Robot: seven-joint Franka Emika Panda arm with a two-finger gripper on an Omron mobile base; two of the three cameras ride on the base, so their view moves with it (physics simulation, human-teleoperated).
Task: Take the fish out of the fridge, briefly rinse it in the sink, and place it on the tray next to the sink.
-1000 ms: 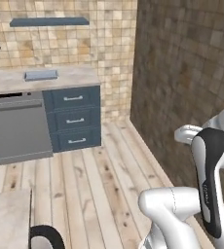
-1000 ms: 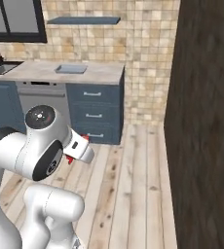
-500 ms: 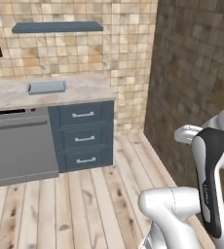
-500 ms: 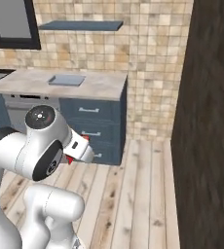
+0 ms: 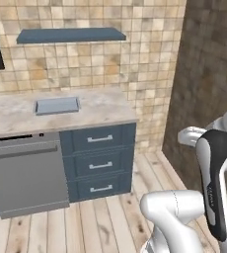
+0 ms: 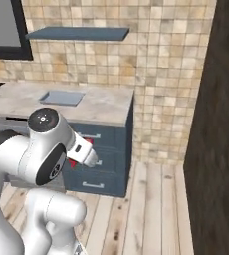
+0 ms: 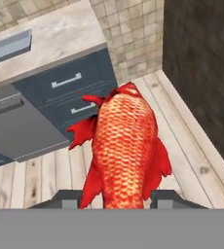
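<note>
My gripper [image 7: 116, 199] is shut on the fish [image 7: 125, 148], a red-orange scaly fish that hangs between the two dark fingertips [image 7: 67, 198] above the wooden floor. From the right base view, red fins of the fish [image 6: 88, 143] peek out beside the white hand, in front of the drawers. The tray [image 5: 57, 105], flat and blue-grey, lies on the stone counter [image 5: 100, 106]; the same tray [image 6: 61, 97] [image 7: 7, 46] appears in the other two views. Only a corner of the sink shows, at the left edge of the right base view, and the fridge is out of view.
A steel dishwasher [image 5: 26, 178] and a stack of three blue drawers [image 5: 99, 163] stand under the counter. A blue-grey wall shelf [image 5: 71, 34] hangs above. A dark rough wall [image 5: 209, 74] closes the right side. Wooden floor [image 6: 151, 209] lies open between.
The whole picture has shifted: the base has moved, so the counter, tray and drawers now sit nearer and further right. The arm's pose and its hold on the fish look unchanged.
</note>
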